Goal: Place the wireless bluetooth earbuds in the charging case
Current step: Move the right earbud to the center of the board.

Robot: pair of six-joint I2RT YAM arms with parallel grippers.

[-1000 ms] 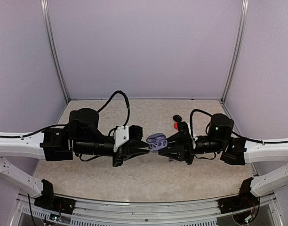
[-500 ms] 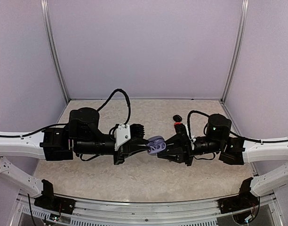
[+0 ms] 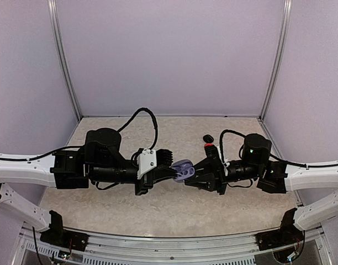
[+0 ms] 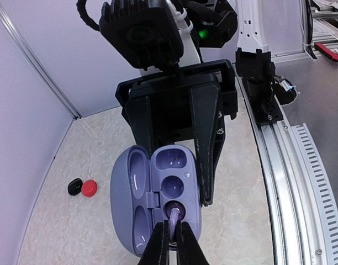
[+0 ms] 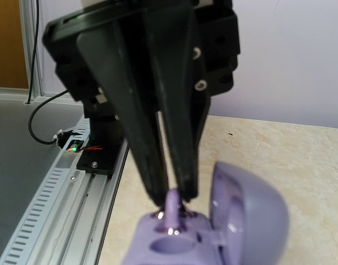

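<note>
My left gripper is closed to a narrow slit, and its two fingertips pinch the stem of a lilac earbud. They touch nothing else. The bud's far end stands in the mouth of the socket nearest those tips in the charging case. I cannot tell whether it is fully seated. My right gripper is clamped across the same case, which hangs clear of the table between the two tools. Its lid is swung open to the left of my left fingertips. In the left wrist view, one finger of the right gripper lies along the right flank of the case. The other passes behind the lid, so its tip is hidden. The right wrist view looks the opposite way. It shows the left fingers reaching down from above onto the bud, with the lid off to the right. The picture is soft, and the bottom edge cuts off the near part of the case. From the top view the grippers meet tip to tip at the case, and the held bud is too small to make out. The top and left wrist views alone show a red earbud and a black earbud. They lie just beside each other on the table, beyond the right gripper and well apart from the case.
</note>
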